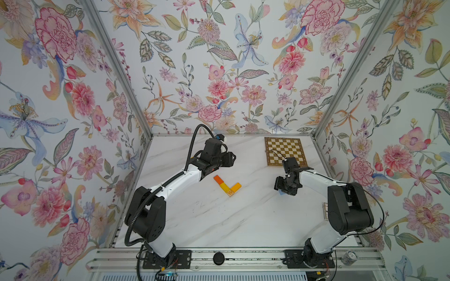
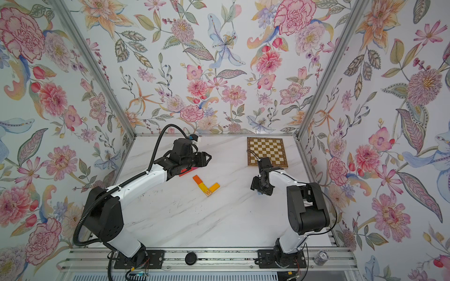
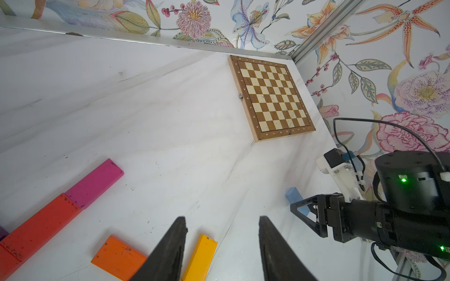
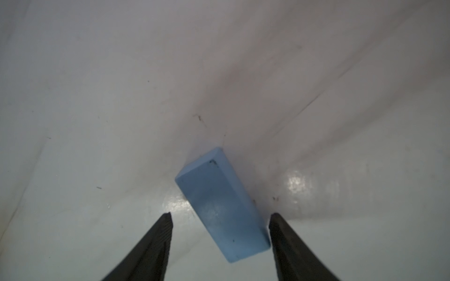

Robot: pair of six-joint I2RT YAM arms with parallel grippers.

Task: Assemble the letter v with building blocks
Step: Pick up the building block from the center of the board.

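Our right gripper is hanging low over the blue block, with its jaws standing open around it. One finger is looking like it is touching the block's end, and the other is sitting apart, so we are not gripping it yet. This blue block is lying on the table, well apart from the W cube, on our right arm's side of it.

Our left gripper is hovering near the W cube, on the cube's far side from our arm bases. Its jaws are standing partly open and are holding nothing.

We are building the V out from the W cube, which is sitting at the corner. A yellow-orange block and an orange block are running away from the cube in one row, end to end. Only one yellow block is lying in the other row, touching the cube. So we are guessing the V is about half made: that short row is needing more blocks. A red block and a pink block are lying end to end near the orange block, not touching it.
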